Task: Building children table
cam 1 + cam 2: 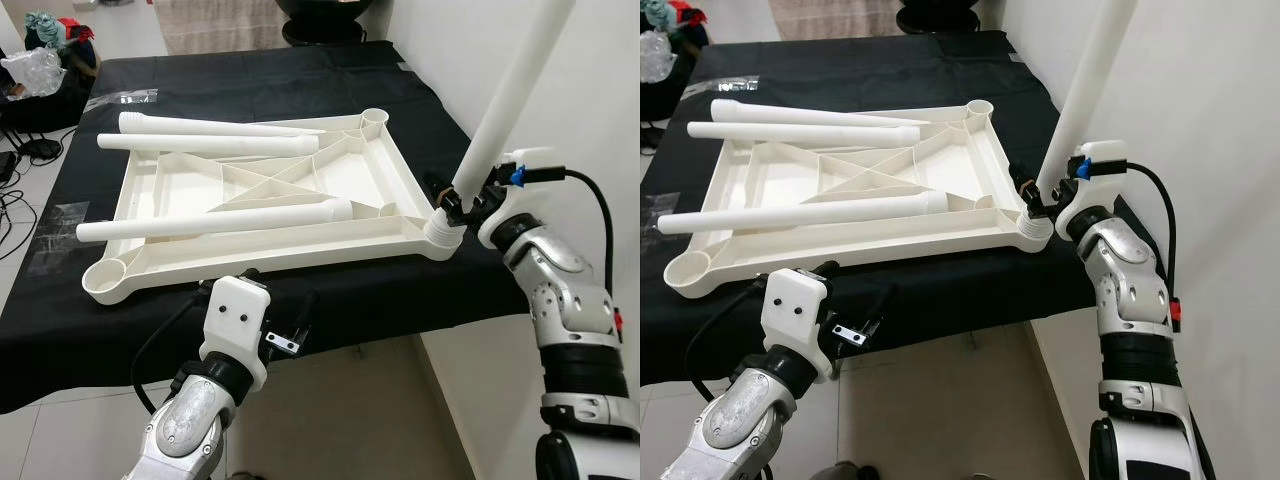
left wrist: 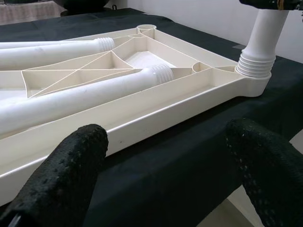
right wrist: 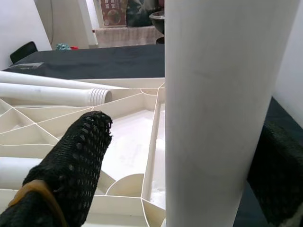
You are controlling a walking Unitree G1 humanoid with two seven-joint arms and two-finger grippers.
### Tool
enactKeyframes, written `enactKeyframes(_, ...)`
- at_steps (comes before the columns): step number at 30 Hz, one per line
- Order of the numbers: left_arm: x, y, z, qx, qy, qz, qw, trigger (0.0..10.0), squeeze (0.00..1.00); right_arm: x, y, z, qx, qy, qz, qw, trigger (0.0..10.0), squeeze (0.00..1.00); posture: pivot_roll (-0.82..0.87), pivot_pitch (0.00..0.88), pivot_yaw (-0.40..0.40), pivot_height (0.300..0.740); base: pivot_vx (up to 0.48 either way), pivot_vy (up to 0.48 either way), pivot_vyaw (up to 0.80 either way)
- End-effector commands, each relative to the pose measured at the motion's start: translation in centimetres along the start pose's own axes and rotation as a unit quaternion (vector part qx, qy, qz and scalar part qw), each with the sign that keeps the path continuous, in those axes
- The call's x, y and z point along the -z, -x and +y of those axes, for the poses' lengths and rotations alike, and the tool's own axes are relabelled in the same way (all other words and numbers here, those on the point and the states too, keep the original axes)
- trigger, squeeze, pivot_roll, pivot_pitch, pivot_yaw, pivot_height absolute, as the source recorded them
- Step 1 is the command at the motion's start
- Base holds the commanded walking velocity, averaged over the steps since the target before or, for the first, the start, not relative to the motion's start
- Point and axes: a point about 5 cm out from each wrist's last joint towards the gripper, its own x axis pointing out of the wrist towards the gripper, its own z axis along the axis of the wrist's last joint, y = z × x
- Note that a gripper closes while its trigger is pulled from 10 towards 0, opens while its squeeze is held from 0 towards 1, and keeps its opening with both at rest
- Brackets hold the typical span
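Right eye view: the right hand (image 1: 1040, 203) is open around the one upright leg (image 1: 1080, 100) seated in the tabletop (image 1: 855, 215) corner socket. Left hand (image 1: 285, 318) hangs spread, empty, by the black counter (image 1: 420, 290); three loose legs (image 1: 210, 220) lie across the inverted tabletop.

Your right pincer (image 3: 189, 156) is open around a white leg (image 3: 220, 109) that stands upright close to the lens, one black finger (image 3: 71, 175) at 8 o'clock and the other at 4. Beyond lies the ribbed tabletop (image 3: 128, 146), upside down, with a loose leg (image 3: 52, 93) on it at 10 o'clock. The black surface (image 3: 94, 64) runs past them.
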Motion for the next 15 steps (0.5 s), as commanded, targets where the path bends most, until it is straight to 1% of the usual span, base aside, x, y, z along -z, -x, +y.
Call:
enactKeyframes(1, 0.02, 0.07, -0.06, 0.001, -0.003, 0.004, 1.0, 10.0, 0.0, 0.04, -0.18, -0.09, -0.013, -0.004, -0.001, 1.0, 10.0, 0.0, 0.08, 0.16, -0.059, 0.74, 0.0, 0.0, 0.0)
enactKeyframes(2, 0.02, 0.07, -0.06, 0.001, -0.003, 0.004, 1.0, 10.0, 0.0, 0.04, -0.18, -0.09, -0.013, -0.004, -0.001, 1.0, 10.0, 0.0, 0.08, 0.16, -0.059, 0.74, 0.0, 0.0, 0.0)
enactKeyframes(4, -0.01, 0.03, -0.06, 0.001, -0.003, 0.003, 1.0, 10.0, 0.0, 0.06, -0.49, 0.15, -0.047, -0.012, 0.008, 0.999, 10.0, 0.0, 0.08, 0.163, -0.06, 0.74, 0.0, 0.0, 0.0)
enactKeyframes(5, -0.01, 0.03, -0.06, 0.001, -0.003, 0.003, 1.0, 10.0, 0.0, 0.06, -0.49, 0.15, -0.047, -0.012, 0.008, 0.999, 10.0, 0.0, 0.08, 0.163, -0.06, 0.74, 0.0, 0.0, 0.0)
enactKeyframes(7, -0.02, 0.02, -0.05, 0.001, -0.004, 0.003, 1.0, 10.0, 0.0, 0.1, -0.67, 0.46, -0.091, -0.013, 0.017, 0.996, 10.0, 0.0, 0.08, 0.163, -0.06, 0.74, 0.0, 0.0, 0.0)
enactKeyframes(8, -0.02, 0.02, -0.05, 0.001, -0.004, 0.003, 1.0, 10.0, 0.0, 0.1, -0.67, 0.46, -0.091, -0.013, 0.017, 0.996, 10.0, 0.0, 0.08, 0.163, -0.06, 0.74, 0.0, 0.0, 0.0)
enactKeyframes(9, -0.03, 0.03, -0.04, 0.001, -0.004, 0.004, 1.0, 10.0, 0.0, 0.14, -0.71, 0.51, -0.103, -0.015, 0.022, 0.994, 10.0, 0.0, 0.08, 0.165, -0.063, 0.74, 0.0, 0.0, 0.0)
enactKeyframes(10, -0.06, 0.03, -0.03, 0.0, -0.004, 0.003, 1.0, 10.0, 0.0, 0.13, -0.8, 0.37, -0.105, -0.005, 0.023, 0.994, 10.0, 0.0, 0.08, 0.165, -0.063, 0.74, 0.0, 0.0, 0.0)
enactKeyframes(15, -0.2, -0.01, -0.08, 0.001, -0.004, 0.001, 1.0, 10.0, 0.0, -0.01, -1.15, 0.06, -0.097, 0.002, 0.021, 0.995, 10.0, 0.0, 0.08, 0.169, -0.061, 0.74, 0.0, 0.0, 0.0)
